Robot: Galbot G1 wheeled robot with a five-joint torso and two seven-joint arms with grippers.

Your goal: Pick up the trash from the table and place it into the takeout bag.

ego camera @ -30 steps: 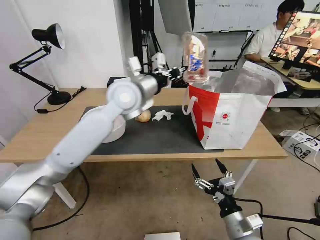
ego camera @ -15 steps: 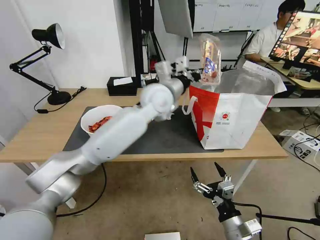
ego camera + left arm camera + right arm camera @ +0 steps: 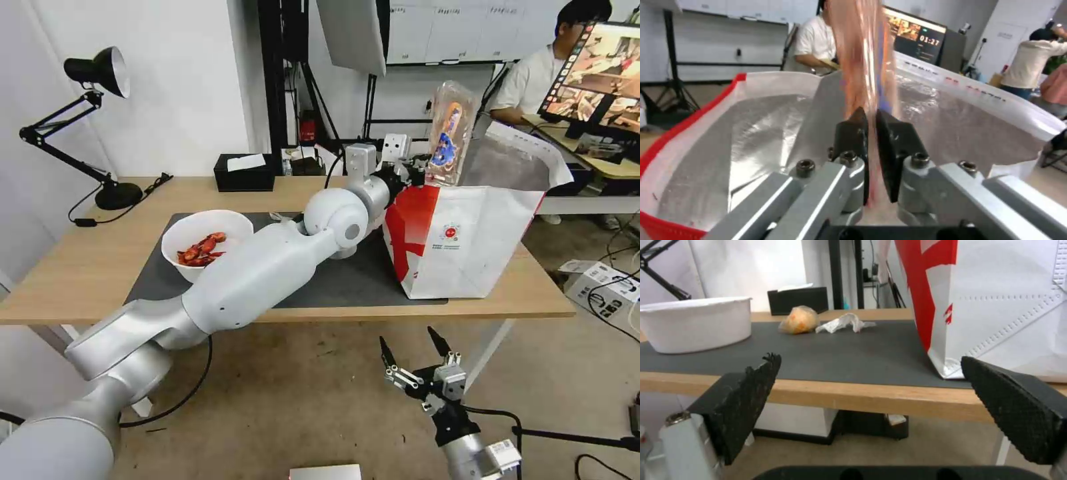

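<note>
In the head view, a light-wood table (image 3: 87,267) with a dark grey mat (image 3: 347,283) is seen across the middle of the frame, before a white wall; a black desk lamp (image 3: 93,73) stands at the upper left and a black tissue box (image 3: 244,175) sits at the table's far edge. A white bowl of red shells (image 3: 207,250) rests on the mat's left part. The takeout bag (image 3: 467,240) stands at centre right, mouth open. The left gripper (image 3: 419,171) is held at the bag's near rim, closed on the lower edge of the clear plastic tray (image 3: 452,133), which is held upright above the bag's mouth. The right gripper (image 3: 413,347) hangs at the lower centre, below the table edge, spread wide and empty.

In the left wrist view, the black pads (image 3: 853,133) are pressed flat on the tray's (image 3: 865,60) thin edge (its contents are blurred), with the bag's foil lining (image 3: 751,133) behind and beneath.

In the right wrist view, the right gripper's pads (image 3: 751,396) are wide apart at the lower corners. On the mat (image 3: 840,353), left of the bag (image 3: 996,306), lie the crumpled tissue (image 3: 842,323) and, just beside it, the small bag with a beige lump (image 3: 799,320); the bowl (image 3: 695,327) is at the left.
</note>
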